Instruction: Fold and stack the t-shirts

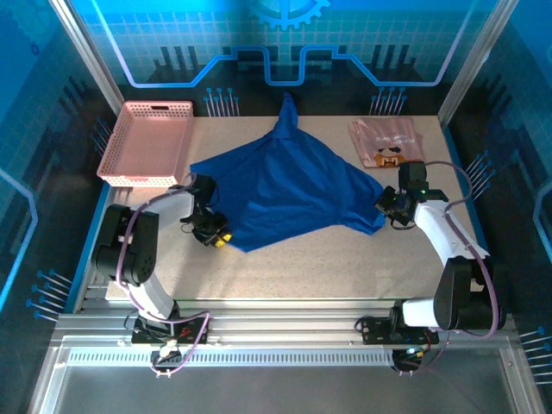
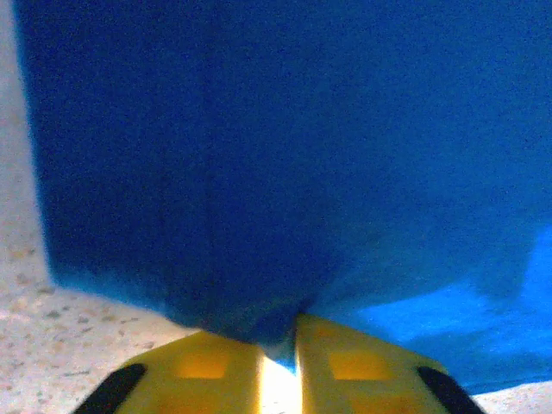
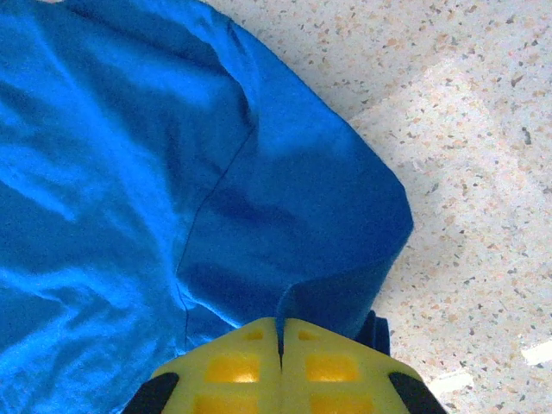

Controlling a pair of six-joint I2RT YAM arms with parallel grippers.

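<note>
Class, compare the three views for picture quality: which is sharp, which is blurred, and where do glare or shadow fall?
Top external: sharp, evenly lit, tinted blue, blue t-shirt crisp. Left wrist: soft and blurred, cloth close to the lens, bright glare at the left gripper. Right wrist: sharp, shirt folds shaded, table speckle clear.

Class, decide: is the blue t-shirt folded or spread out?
Spread out: the blue t-shirt lies wide and rumpled across the table, its opposite edges pinched by the left gripper and right gripper.
</note>
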